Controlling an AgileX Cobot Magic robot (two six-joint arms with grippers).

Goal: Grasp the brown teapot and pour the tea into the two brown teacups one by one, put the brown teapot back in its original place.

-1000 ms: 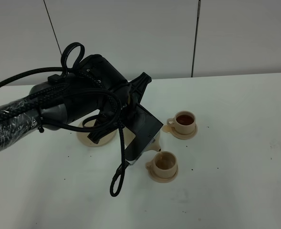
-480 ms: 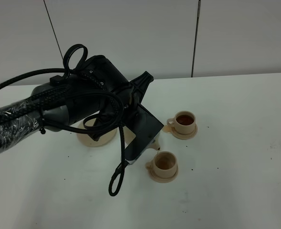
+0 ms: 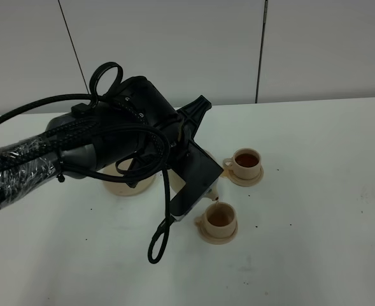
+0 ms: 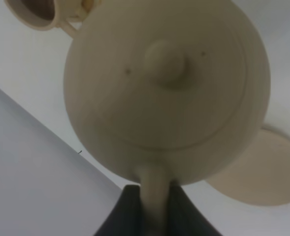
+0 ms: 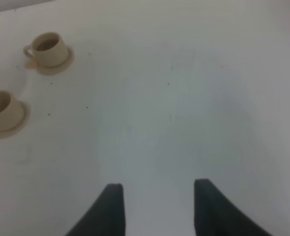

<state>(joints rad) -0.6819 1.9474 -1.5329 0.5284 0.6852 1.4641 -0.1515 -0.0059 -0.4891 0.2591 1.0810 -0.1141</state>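
Now, what does your left gripper [image 4: 153, 199] hold? (Student)

My two dark fingers [image 4: 127, 211] are clamped on the loop handle of the brown teapot [image 4: 167, 88]. The pot's body, with its domed lid and knob, hangs just ahead of my fingertips. From the high camera the wrist housing hides most of the pot, and only the spout [image 3: 212, 190] shows. (Robot)

Where do the cups lie with respect to that gripper? (Student)

The nearer teacup [image 3: 220, 218] stands on its small saucer just below and ahead of the gripper, with the spout over its rim. It has brown tea in it. The farther teacup [image 3: 246, 160] stands on its own saucer, farther out from the gripper and apart from the first cup. It also holds dark tea. (Robot)

And the pot's resting place? (Student)

The large saucer [image 3: 127, 185] lies behind the gripper, partly under my forearm, with nothing standing on it. (Robot)

What of the right gripper [image 5: 157, 189]? (Student)

Its jaws stand apart and hold nothing, above bare table [image 5: 194, 98]. Both cups lie well ahead of it and off to one side. (Robot)
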